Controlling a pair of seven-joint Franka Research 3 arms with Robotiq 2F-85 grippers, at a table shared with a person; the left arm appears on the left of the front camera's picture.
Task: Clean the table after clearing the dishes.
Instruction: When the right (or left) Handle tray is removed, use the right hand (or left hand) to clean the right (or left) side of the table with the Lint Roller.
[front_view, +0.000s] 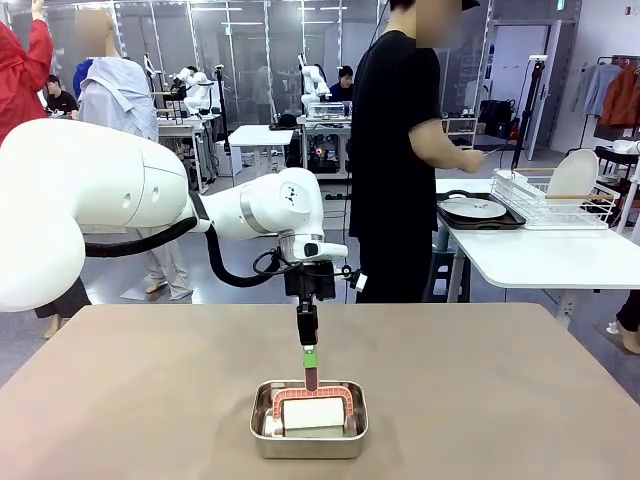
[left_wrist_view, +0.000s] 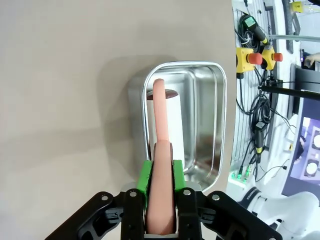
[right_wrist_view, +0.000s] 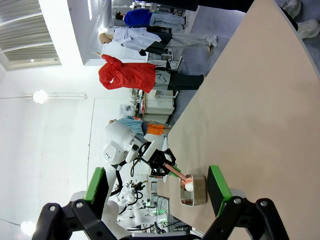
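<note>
Near the table's (front_view: 480, 400) front edge, the left gripper (front_view: 310, 362) was clamped on a pink handle (left_wrist_view: 161, 125) over the steel pan (front_view: 262, 440). Meanwhile the right gripper (right_wrist_view: 157, 179) hung wide open, nothing in it. One plate (front_view: 470, 208) sat on its tray (front_view: 508, 222) over on the white side table (front_view: 560, 255).

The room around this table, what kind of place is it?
Probably a robot lab or test workshop, not a home: a white robot arm reaches over the table, and yellow boxes with red buttons and tangled cables sit past its edge.
</note>
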